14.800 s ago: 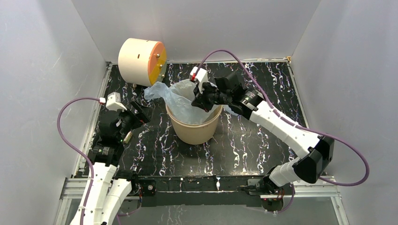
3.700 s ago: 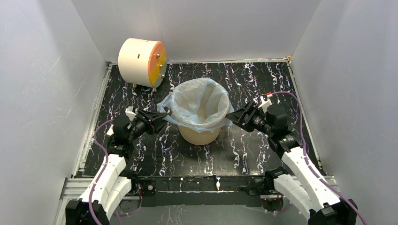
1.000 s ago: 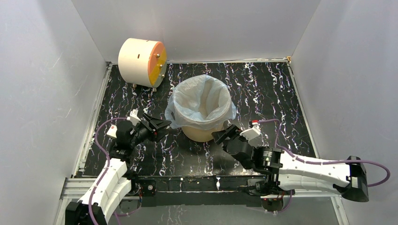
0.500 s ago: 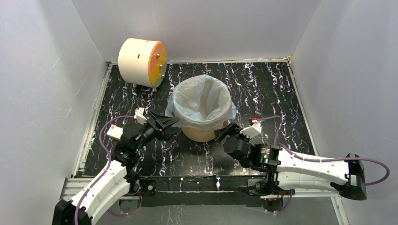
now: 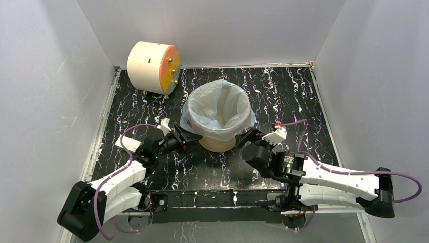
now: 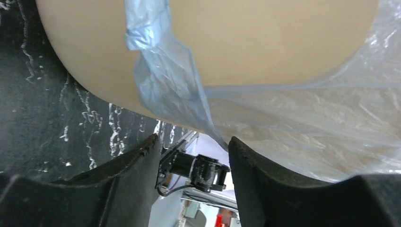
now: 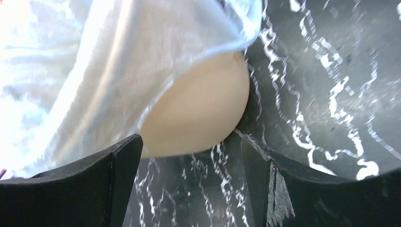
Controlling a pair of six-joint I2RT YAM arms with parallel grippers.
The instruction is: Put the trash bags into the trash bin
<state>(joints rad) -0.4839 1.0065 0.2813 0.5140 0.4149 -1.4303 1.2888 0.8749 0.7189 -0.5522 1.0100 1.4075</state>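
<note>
Both claws apart | left claw (image 6: 194,140) at trash bag (image 6: 165,82) edge, maybe touching | right claw (image 7: 191,138) near trash bin (image 7: 198,113)

Blue trash bag (image 5: 217,109) lining tan trash bin (image 5: 218,145), left claw (image 5: 196,137) and right claw (image 5: 251,135) flanking it, cream drum (image 5: 151,61) behind.

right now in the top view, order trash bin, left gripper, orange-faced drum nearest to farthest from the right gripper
1. trash bin, just beside the right gripper
2. left gripper, on the bin's other side
3. orange-faced drum, far back left
</note>
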